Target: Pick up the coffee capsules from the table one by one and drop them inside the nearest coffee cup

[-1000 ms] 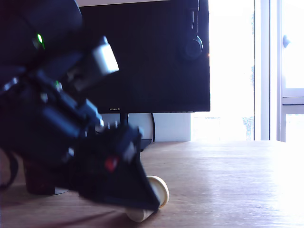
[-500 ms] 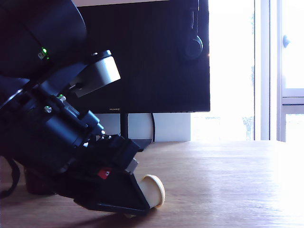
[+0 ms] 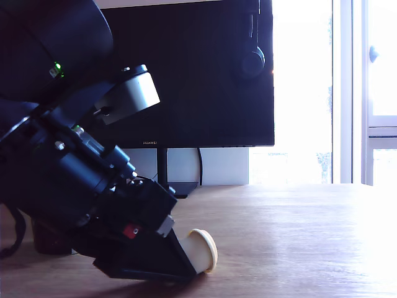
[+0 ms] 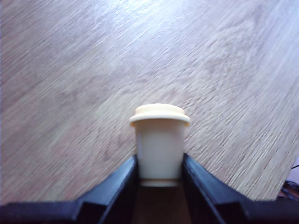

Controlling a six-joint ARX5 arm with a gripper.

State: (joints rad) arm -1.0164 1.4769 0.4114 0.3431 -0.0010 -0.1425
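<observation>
The arm [image 3: 56,155] hides most of a dark object [image 3: 46,239] behind it; the capsule's [image 3: 200,250] narrow end sits inside the hand [image 3: 180,261].

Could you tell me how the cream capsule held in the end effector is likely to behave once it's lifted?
The capsule looks thin plastic, so probably light. Its tapered walls between the end effector fingers might let it slip forward. Its round flange suggests it would roll if dropped on the table.
</observation>
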